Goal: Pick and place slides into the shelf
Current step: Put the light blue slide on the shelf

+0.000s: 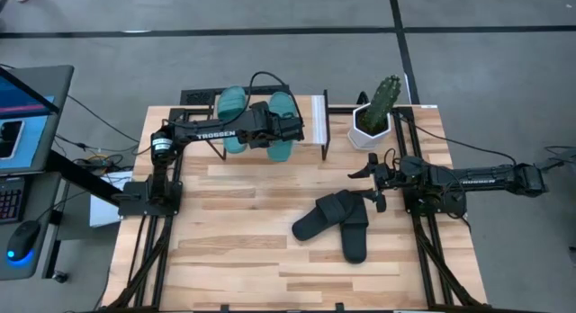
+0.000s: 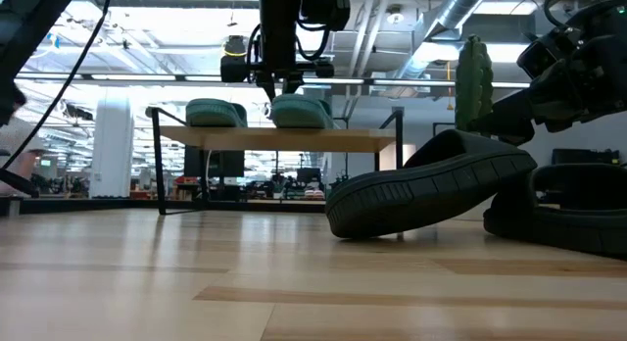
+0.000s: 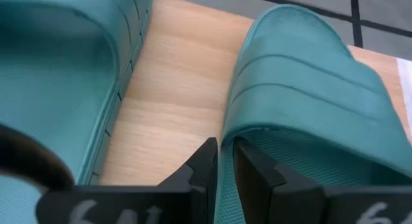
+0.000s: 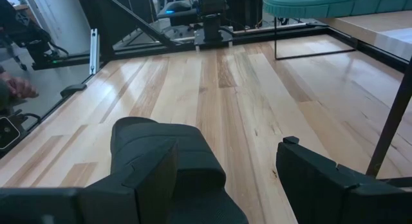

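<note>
- Two teal-green slides sit side by side on top of the shelf (image 1: 306,115), a low rack at the far side of the wooden surface (image 1: 234,259).
- The left gripper (image 3: 222,169) hovers over one teal-green slide (image 1: 281,124), its fingers drawn narrow and pinching the thin edge of the footbed beside the strap. The other teal-green slide (image 1: 232,106) lies just beside it.
- Two black slides (image 1: 337,223) lie overlapping mid-surface, one tipped up on the other.
- The right gripper (image 1: 371,169) waits near the black pair, fingers partly open and empty.
- The slides look light, rubbery and bendy. The broad strap or a side edge seems the best place to grip; a sole may flex and slip.
- A potted cactus (image 1: 382,106) stands beside the shelf. Beyond is an open workshop with ceiling pipes.
</note>
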